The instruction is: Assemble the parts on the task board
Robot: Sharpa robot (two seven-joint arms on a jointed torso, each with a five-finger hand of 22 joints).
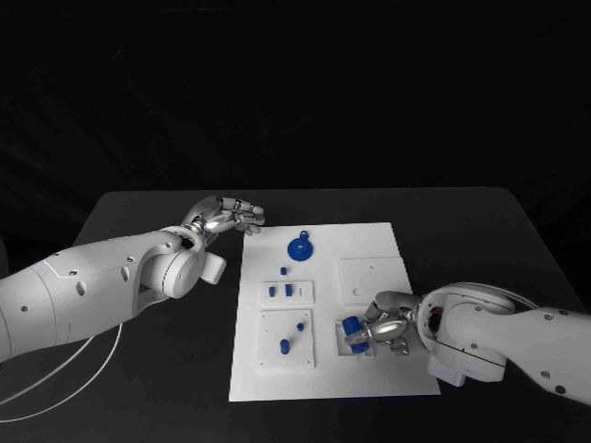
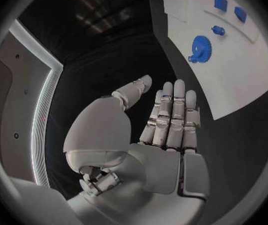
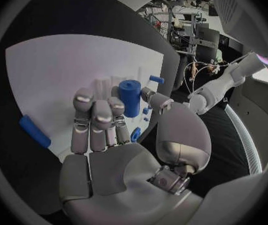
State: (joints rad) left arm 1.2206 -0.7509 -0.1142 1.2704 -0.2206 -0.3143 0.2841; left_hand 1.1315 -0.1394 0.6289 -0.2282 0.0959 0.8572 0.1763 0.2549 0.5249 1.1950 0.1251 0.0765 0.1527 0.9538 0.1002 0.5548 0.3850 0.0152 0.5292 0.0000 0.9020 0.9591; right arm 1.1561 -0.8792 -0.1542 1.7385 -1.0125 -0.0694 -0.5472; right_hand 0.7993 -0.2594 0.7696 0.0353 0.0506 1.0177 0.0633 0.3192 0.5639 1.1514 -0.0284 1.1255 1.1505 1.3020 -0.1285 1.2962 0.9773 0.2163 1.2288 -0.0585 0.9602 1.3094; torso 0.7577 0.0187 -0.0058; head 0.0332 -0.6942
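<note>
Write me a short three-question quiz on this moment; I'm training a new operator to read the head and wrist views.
1. True or false: the left hand rests on the task board.
2. Which hand is at the blue cylinder near the board's right edge? A) left B) right
3. Fill in: the blue gear lies on the board's ____ half, far or near from the robot.

Key: 1 false, it hovers over the black table beside the board, holding nothing. 2 B, the right hand. 3 far.
</note>
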